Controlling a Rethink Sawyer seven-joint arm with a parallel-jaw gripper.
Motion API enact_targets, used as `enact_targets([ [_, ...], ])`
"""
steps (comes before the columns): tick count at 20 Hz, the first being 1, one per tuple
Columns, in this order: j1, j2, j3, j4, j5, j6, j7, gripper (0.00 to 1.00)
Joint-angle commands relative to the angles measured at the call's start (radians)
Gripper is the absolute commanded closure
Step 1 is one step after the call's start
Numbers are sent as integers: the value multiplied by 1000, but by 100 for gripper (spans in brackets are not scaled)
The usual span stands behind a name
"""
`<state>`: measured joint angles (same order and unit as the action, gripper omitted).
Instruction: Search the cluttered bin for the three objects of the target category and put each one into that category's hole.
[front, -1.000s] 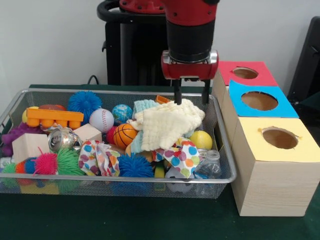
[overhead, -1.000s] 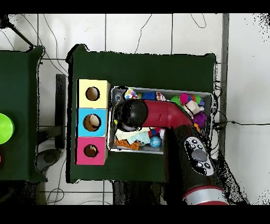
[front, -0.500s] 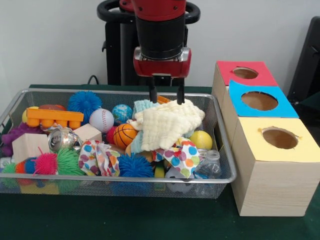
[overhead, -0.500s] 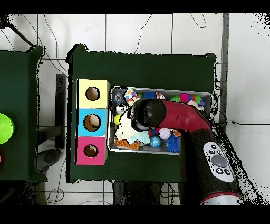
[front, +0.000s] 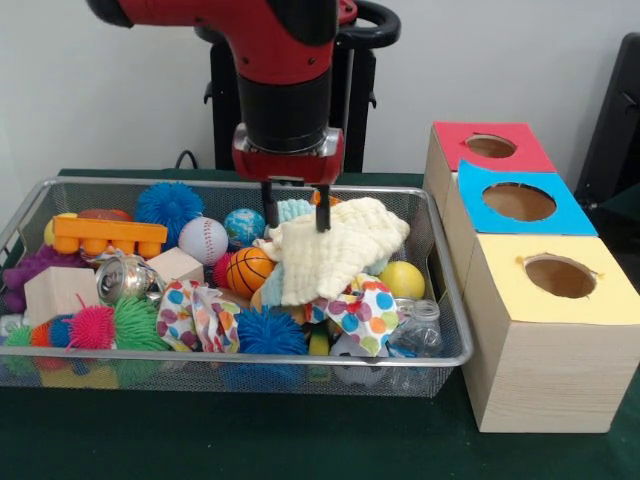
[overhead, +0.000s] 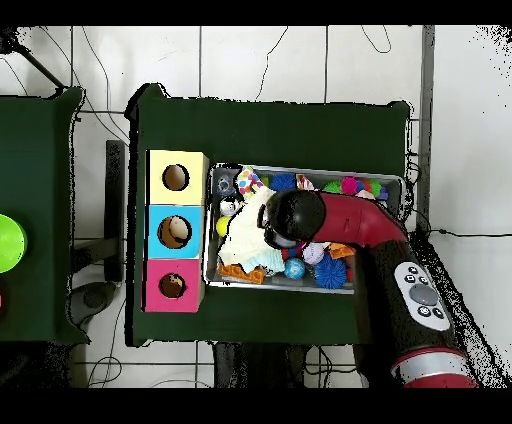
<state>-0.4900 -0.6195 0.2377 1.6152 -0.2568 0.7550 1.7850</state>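
My gripper (front: 296, 224) hangs open over the wire bin (front: 250, 358), its fingertips just above the left edge of a cream cloth (front: 338, 250) and a light-blue cloth (front: 289, 211); nothing is between them. Two polka-dot cloths (front: 365, 312) (front: 195, 315) lie toward the bin's front. A baseball (front: 203, 240), a small basketball (front: 248, 270), a globe ball (front: 244, 226) and a yellow ball (front: 402, 280) sit around the cloths. In the overhead view the arm's wrist (overhead: 290, 218) hides the gripper, beside the cream cloth (overhead: 243, 240).
Three boxes with round holes stand right of the bin: red (front: 455, 140), blue (front: 480, 180), yellow (front: 505, 262). The bin also holds spiky balls (front: 168, 205), wooden blocks (front: 60, 290), an orange toy (front: 108, 236), a can (front: 125, 280) and a plastic bottle (front: 420, 330).
The arm has swung left in the front view, from above the cream cloth's right part to above the cloths' left edge. The gripper stayed open and the cloths did not move.
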Motion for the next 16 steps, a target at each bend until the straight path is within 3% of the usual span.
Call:
enact_targets([
  [1, -77, 78, 74, -95, -81, 67, -207, 0],
  [16, -197, 101, 177, -164, -122, 176, -300, 0],
])
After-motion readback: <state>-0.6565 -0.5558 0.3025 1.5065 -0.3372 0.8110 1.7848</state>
